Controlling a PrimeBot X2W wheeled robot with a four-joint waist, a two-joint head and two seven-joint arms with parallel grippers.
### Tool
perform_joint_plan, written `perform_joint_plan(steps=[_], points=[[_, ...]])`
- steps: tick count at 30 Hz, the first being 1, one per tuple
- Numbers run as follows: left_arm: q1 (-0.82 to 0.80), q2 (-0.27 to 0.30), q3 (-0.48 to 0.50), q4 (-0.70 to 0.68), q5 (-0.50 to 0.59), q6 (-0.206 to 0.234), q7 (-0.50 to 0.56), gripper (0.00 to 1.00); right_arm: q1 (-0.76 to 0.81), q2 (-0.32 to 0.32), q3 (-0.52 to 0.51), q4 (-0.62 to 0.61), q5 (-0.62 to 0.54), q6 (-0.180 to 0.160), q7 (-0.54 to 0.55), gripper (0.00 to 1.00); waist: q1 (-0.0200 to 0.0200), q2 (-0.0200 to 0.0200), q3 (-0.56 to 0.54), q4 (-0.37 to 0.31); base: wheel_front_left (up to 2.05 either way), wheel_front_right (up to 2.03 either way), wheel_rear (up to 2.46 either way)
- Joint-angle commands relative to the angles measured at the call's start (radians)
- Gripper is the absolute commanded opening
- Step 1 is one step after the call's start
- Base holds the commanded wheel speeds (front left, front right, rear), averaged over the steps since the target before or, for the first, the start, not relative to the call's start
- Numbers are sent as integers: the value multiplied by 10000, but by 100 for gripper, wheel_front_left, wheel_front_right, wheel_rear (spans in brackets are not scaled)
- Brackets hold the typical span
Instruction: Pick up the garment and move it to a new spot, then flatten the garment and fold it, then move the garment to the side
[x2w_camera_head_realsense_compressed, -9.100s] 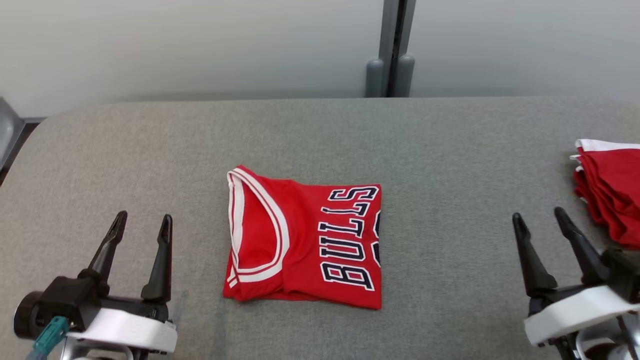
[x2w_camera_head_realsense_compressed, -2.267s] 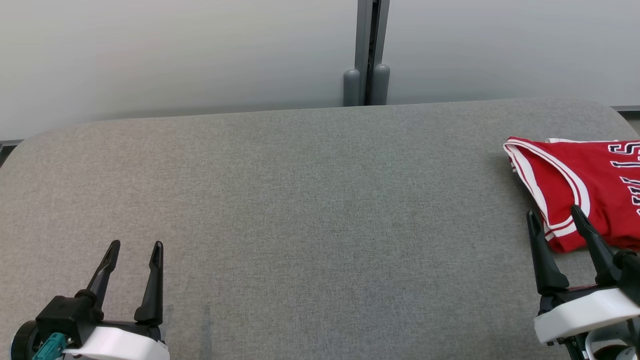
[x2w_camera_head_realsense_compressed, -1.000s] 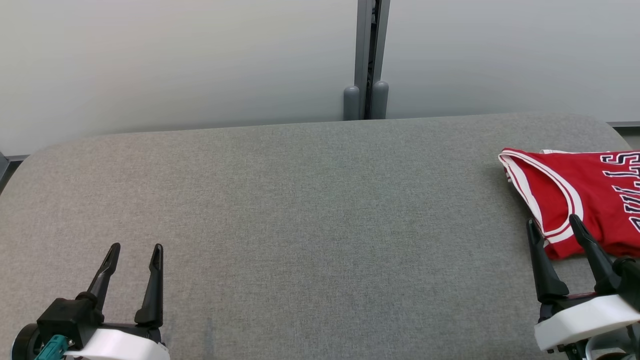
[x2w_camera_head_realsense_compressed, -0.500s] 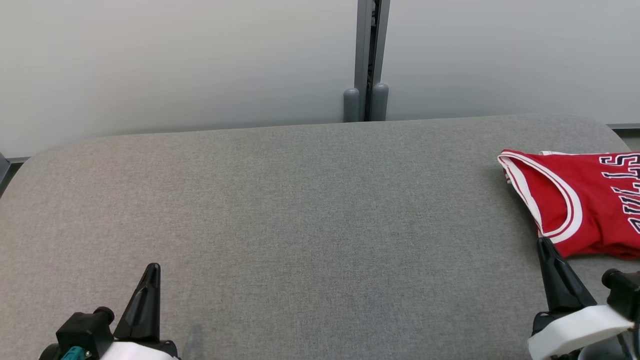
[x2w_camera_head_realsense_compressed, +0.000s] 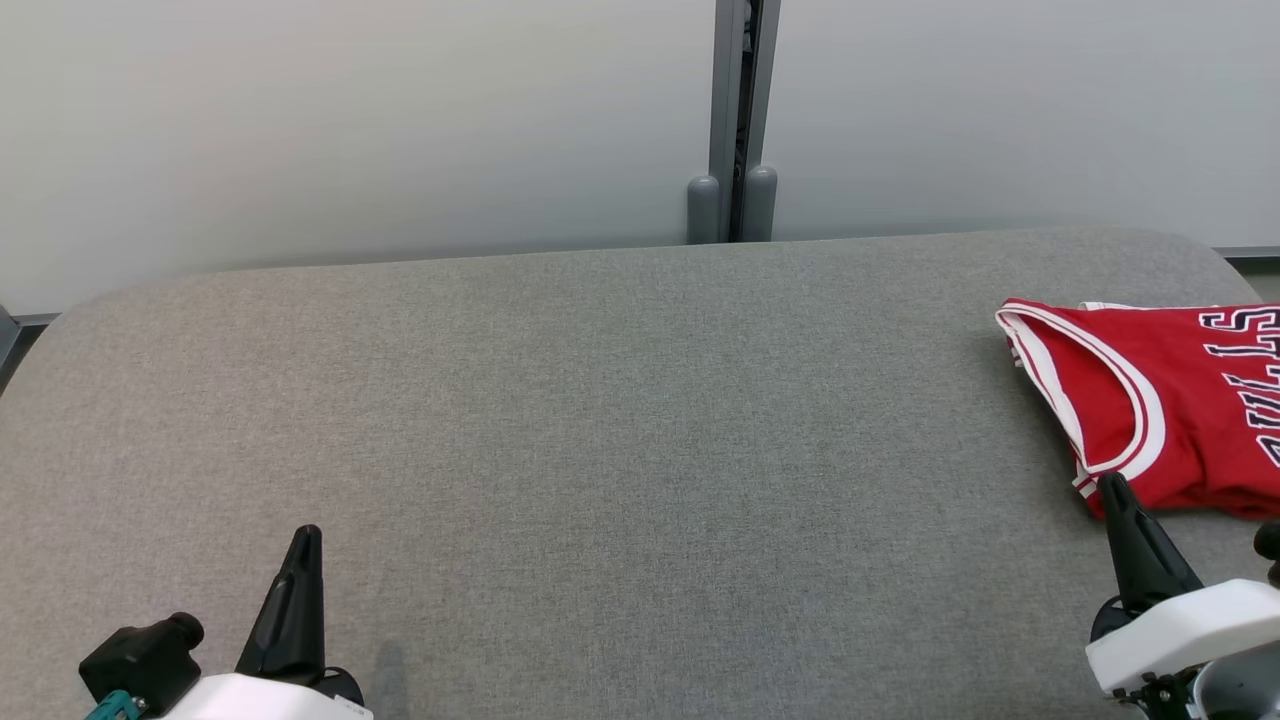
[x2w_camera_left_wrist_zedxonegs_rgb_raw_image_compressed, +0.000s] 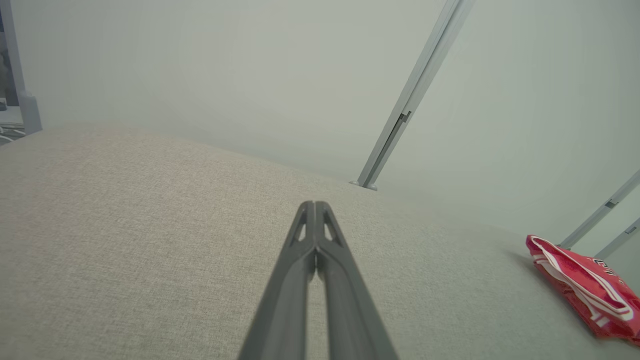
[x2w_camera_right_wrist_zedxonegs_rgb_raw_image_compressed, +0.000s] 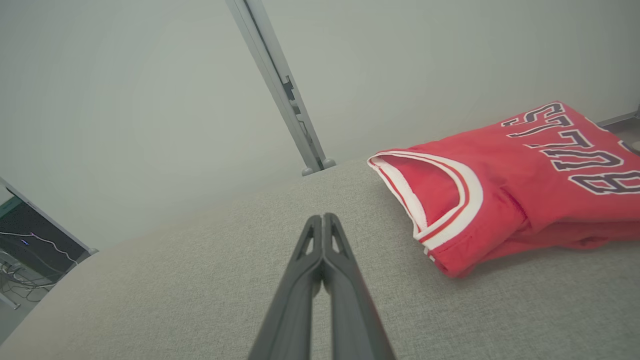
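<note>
The garment (x2w_camera_head_realsense_compressed: 1170, 400) is a folded red jersey with white trim and dark lettering, lying at the table's far right; it also appears in the right wrist view (x2w_camera_right_wrist_zedxonegs_rgb_raw_image_compressed: 520, 185) and the left wrist view (x2w_camera_left_wrist_zedxonegs_rgb_raw_image_compressed: 585, 290). My right gripper (x2w_camera_head_realsense_compressed: 1118, 485) is shut and empty, its tip just short of the jersey's near corner; its fingers (x2w_camera_right_wrist_zedxonegs_rgb_raw_image_compressed: 322, 220) meet over bare cloth. Shut and holding nothing, my left gripper (x2w_camera_head_realsense_compressed: 305, 535) sits at the lower left, its tips (x2w_camera_left_wrist_zedxonegs_rgb_raw_image_compressed: 315, 205) pressed together above the table.
The grey fabric-covered table (x2w_camera_head_realsense_compressed: 600, 420) stretches wide between the two grippers. A pale wall with a grey vertical post (x2w_camera_head_realsense_compressed: 738, 120) stands behind its far edge. The table's rounded corners drop off at the far left and right.
Both grippers have gone from open to shut and drawn back toward the bottom of the head view. The jersey has moved from the middle of the table to the far right.
</note>
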Motion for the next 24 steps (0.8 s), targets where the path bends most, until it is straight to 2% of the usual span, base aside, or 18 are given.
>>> perform_joint_plan(steps=[1,24], points=[[-349,13,119,-101,-312,-115,-30,0,-356,-43,-117,-33,369,0,98,0,0,-1,0,1,0,0,0],[-691,-642,353,210,-3115,-743,-83,0,-1218,-36,-890,1188,3526,1,1081,0,0,-1,7,12,0,0,0]])
